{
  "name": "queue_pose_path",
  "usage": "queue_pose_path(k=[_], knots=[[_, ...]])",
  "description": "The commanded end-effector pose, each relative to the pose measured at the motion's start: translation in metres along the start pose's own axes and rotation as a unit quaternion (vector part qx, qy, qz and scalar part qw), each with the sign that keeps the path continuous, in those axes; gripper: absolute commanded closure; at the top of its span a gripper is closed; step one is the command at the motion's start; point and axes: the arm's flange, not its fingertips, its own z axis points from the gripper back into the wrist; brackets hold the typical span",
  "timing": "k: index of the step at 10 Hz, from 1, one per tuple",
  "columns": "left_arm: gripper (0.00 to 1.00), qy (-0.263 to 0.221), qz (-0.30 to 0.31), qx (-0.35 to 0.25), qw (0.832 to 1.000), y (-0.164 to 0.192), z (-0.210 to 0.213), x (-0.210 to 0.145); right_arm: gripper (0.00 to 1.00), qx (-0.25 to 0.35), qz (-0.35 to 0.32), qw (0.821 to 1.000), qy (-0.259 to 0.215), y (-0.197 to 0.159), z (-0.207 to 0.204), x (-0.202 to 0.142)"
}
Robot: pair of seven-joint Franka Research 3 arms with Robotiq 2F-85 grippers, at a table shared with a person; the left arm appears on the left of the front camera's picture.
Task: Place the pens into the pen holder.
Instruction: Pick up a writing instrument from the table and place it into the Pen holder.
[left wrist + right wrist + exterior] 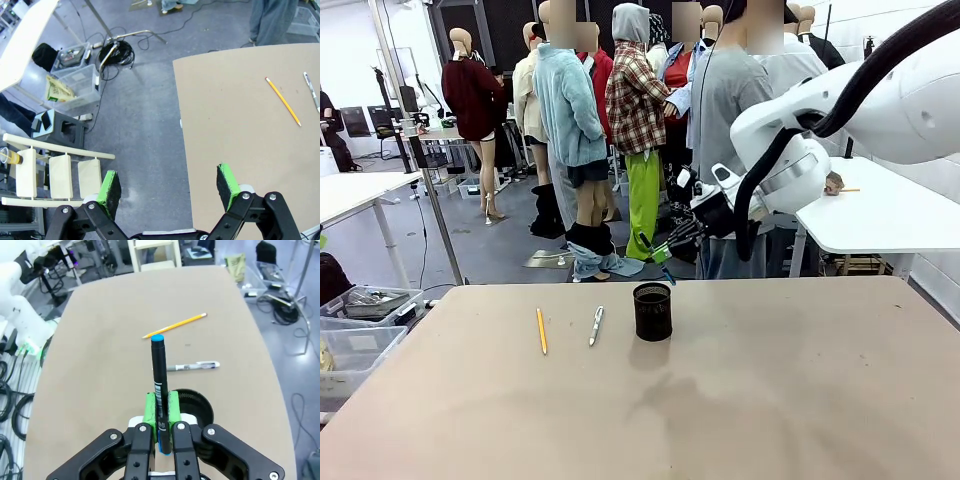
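Note:
The black mesh pen holder stands upright at the table's far middle. To its left lie a silver-white pen and a yellow pencil. My right gripper hangs above and behind the holder, shut on a dark pen with a blue end. In the right wrist view that dark pen sticks out between the green pads of the right gripper, with the pen holder just below, and the silver-white pen and pencil beyond. My left gripper is open and empty over the table's edge; the pencil lies far off.
The tan table is bare around the holder. Clear bins sit on the floor at its left. A person stands behind the far edge, and a white table is at the right. Cables and boxes lie on the floor.

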Motion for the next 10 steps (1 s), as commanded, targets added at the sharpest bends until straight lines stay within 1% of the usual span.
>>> queue_pose_path(k=[1,3,6,8,10], knots=[[0.00,-0.005,0.007,0.002,1.000,0.000,-0.001,0.001,1.00,0.021,-0.009,1.000,0.002,-0.024,-0.014,0.009],[0.00,-0.005,0.007,0.002,1.000,0.000,-0.001,0.001,1.00,0.022,-0.007,1.000,0.011,-0.029,-0.021,0.013],[0.00,-0.005,0.007,0.002,1.000,0.000,-0.001,0.001,1.00,0.040,-0.004,0.999,0.014,-0.030,-0.031,0.013],[0.00,-0.005,0.007,0.002,1.000,0.000,-0.001,0.001,1.00,0.070,-0.013,0.997,0.006,-0.035,-0.041,0.003],[0.00,-0.005,0.007,0.002,1.000,0.000,-0.001,0.001,1.00,0.096,-0.012,0.995,0.012,-0.035,-0.051,-0.003]])
